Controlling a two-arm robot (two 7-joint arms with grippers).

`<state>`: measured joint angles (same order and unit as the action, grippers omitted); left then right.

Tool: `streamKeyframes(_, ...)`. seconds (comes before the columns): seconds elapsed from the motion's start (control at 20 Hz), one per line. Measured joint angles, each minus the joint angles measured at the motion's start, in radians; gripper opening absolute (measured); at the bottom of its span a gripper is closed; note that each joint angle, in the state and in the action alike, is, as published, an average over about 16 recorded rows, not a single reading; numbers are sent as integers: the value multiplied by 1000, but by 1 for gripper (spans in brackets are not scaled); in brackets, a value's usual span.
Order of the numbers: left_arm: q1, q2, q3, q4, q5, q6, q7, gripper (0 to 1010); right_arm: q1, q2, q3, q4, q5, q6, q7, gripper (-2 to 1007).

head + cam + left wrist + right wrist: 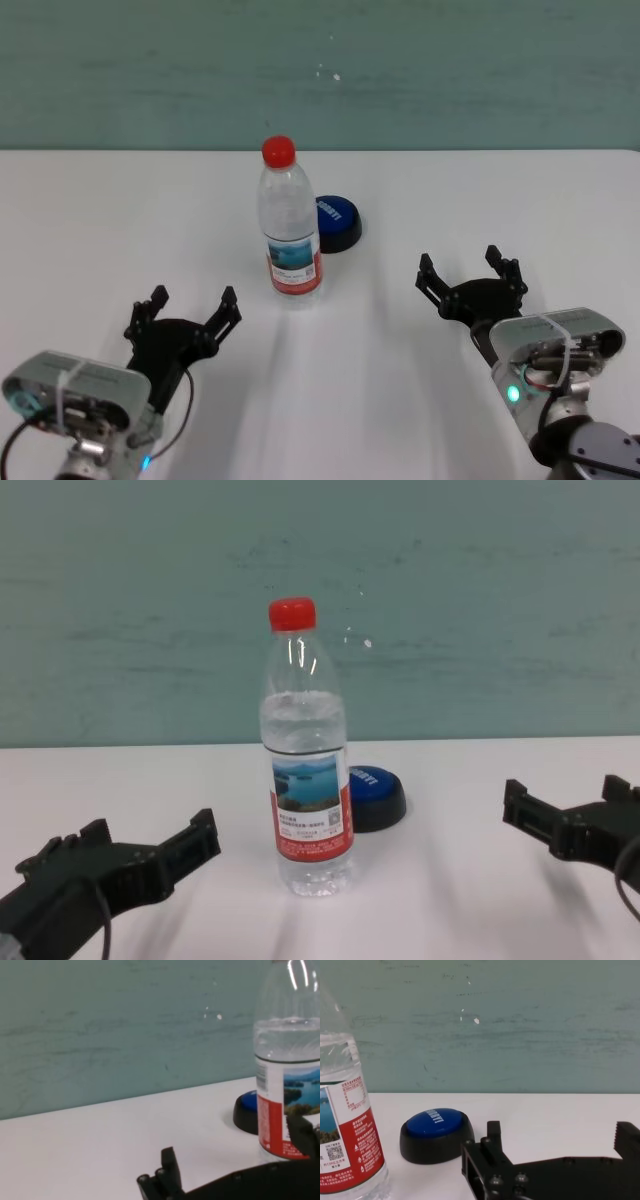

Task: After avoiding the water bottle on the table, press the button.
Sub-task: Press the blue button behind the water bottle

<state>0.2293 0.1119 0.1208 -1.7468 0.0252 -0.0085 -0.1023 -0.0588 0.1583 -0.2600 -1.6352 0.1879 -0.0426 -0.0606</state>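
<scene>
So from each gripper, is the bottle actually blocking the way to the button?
For the left gripper, yes: the water bottle stands upright just in front-left of the button, on its line. For the right gripper, nothing visible lies between; only bare table.

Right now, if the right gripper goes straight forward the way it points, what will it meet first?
Probably the green wall: the right gripper points nearly level at it, with the button and bottle off toward the left arm's side. Depth is uncertain.
</scene>
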Motion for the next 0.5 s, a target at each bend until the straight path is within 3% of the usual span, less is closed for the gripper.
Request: streamKeyframes(0.5, -51, -2, 4, 52, 1, 4, -7, 1004, 0, 0, 0, 0, 0, 0, 0, 1003)
